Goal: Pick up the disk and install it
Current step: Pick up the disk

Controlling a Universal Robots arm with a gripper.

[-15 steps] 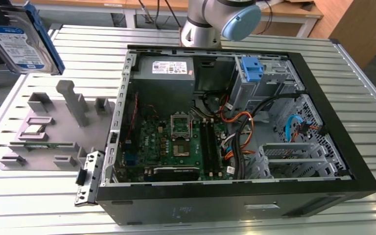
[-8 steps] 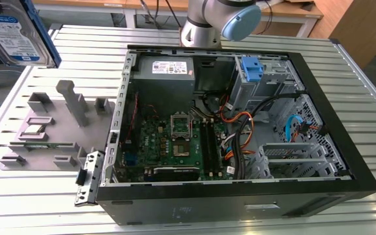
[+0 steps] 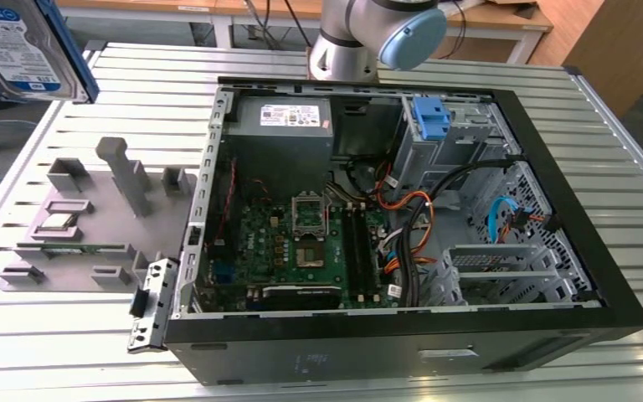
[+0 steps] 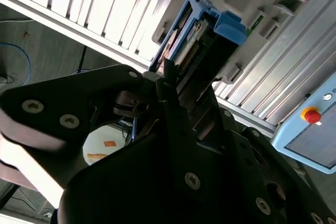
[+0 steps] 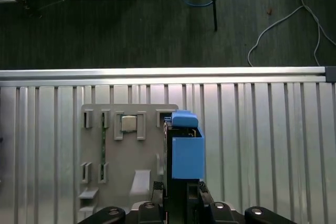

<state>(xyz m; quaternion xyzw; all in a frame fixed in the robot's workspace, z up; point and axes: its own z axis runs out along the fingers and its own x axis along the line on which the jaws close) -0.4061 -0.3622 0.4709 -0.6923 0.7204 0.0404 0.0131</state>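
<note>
Exterior view: the disk (image 3: pixel 14 46) hangs in the air at the exterior view's upper left, label showing, well apart from the open computer case (image 3: pixel 589 285) on the slatted surface (image 3: pixel 110 92). In the first wrist view the hand (image 5: pixel 181 192) is clenched on the disk's blue-bracketed body, above the grey parts tray (image 5: pixel 131 171).

Shows bare silver metal and a glossy printed paper label on the disk (image 3: pixel 14 48), edged in smooth blue plastic. Looks pale and satin along the ribbed metal table (image 3: pixel 64 360), flat matt grey on the plastic holder plate (image 3: pixel 93 226). Reads as matt black over the outside of the computer case (image 3: pixel 355 356), with bare grey perforated sheet metal inside.
</note>
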